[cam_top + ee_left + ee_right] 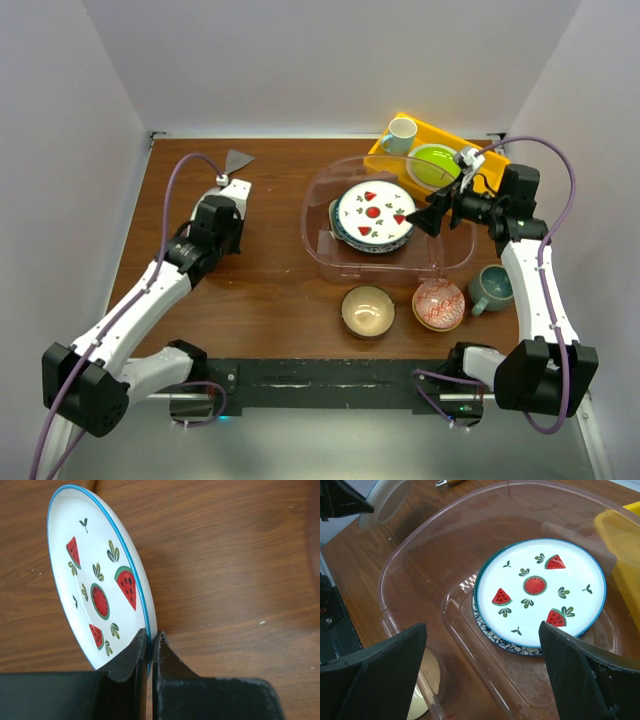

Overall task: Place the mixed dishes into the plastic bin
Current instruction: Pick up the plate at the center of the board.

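Note:
The clear plastic bin (325, 250) holds a white plate with red watermelon marks (374, 212) lying on a blue floral plate (487, 630). My right gripper (447, 195) is open and empty above the bin's right side; in the right wrist view it (482, 630) hangs over the stacked plates (540, 590). My left gripper (226, 176) is at the far left of the table, shut on the rim of a second white watermelon plate (95, 585), held on edge (238, 159). The tan bowl (367, 310), red-patterned bowl (438, 304) and grey-teal mug (491, 288) stand on the table in front of the bin.
A yellow tray (384, 152) at the back right holds a lime-green plate (434, 166) and a white mug (401, 134). White walls close the table on three sides. Bare wood (250, 290) lies between the left arm and the bin.

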